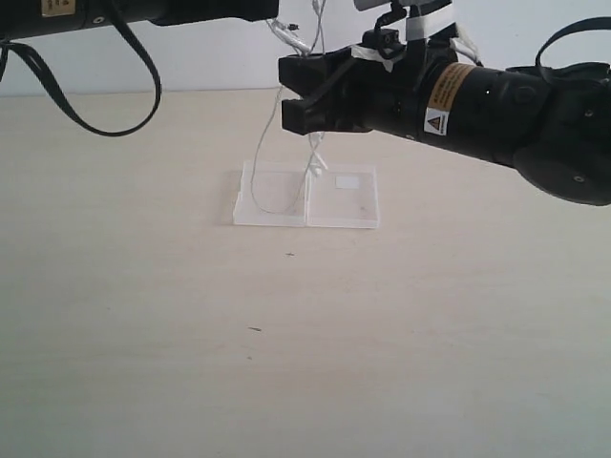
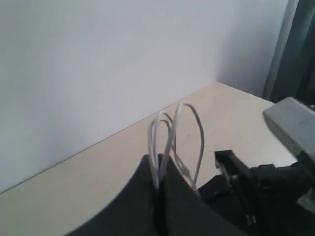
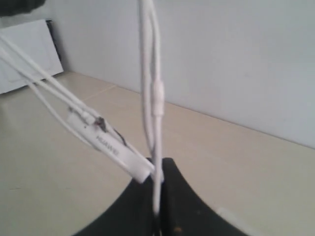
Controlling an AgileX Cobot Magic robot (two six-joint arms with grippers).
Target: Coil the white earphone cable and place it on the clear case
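Note:
The white earphone cable (image 1: 270, 162) hangs in thin loops from high up in front of the clear case (image 1: 306, 196), which lies flat on the table with its small white label (image 1: 347, 181) on the right half. My left gripper (image 2: 160, 162) is shut on several looped strands of the cable (image 2: 170, 132); in the exterior view only its arm shows at the top left. My right gripper (image 3: 158, 169) is shut on the cable (image 3: 151, 73) too, with the white inline piece (image 3: 115, 150) lying against its tip. In the exterior view the right gripper (image 1: 291, 95) hovers above the case.
A thick black robot cable (image 1: 105, 95) loops down from the left arm at the upper left. The pale table (image 1: 286, 363) meets a white wall (image 1: 191, 57) behind the case. The right arm's black body (image 1: 496, 110) spans the upper right.

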